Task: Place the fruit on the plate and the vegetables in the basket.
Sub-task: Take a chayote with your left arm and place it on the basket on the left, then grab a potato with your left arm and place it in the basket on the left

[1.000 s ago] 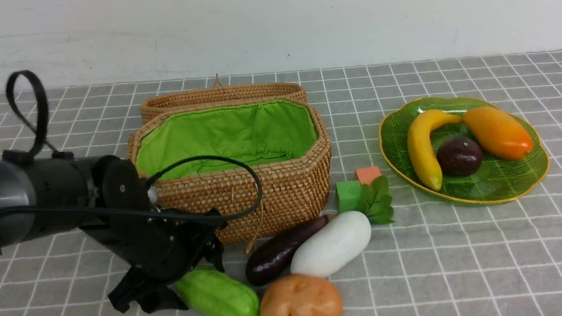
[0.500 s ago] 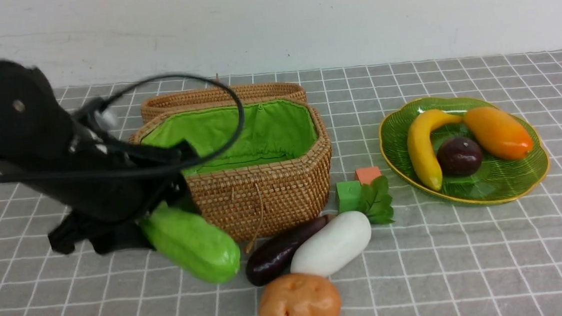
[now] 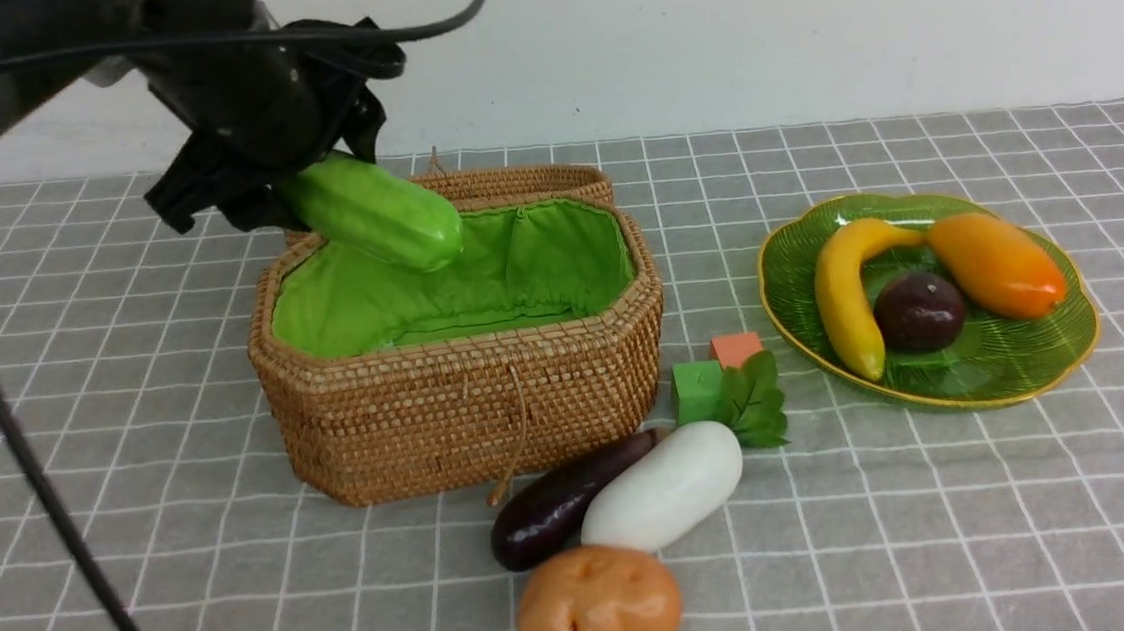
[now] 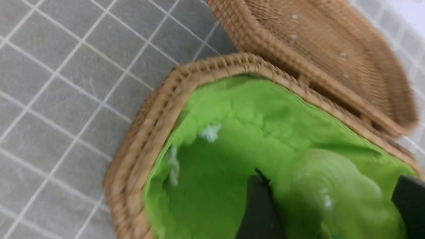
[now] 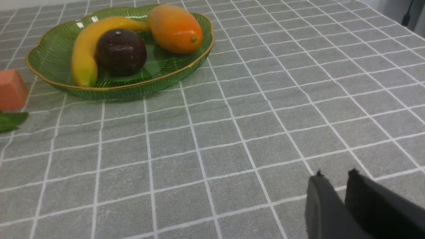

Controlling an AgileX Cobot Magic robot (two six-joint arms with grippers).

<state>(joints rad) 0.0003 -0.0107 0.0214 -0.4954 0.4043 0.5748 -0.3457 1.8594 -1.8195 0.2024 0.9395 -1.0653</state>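
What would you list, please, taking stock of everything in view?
basket: one, brown woven, green lining, lid open behind, table's left-centre.
gourd: one, bright green, held above basket's left end.
eggplant: one, dark purple, before basket.
radish: one, white, green leaves, beside eggplant.
potato: one, tan, nearest camera.
green cube, orange cube: one each, between basket and plate.
plate: one, green glass, gold rim, right.
banana, mango, purple fruit: one each, yellow, orange, dark purple, on plate.
left jaws: one pair, black, gripping gourd.
right jaws: one pair, black, nearly closed, empty, away from plate.

No readable text, label, brand or number shows anywhere.
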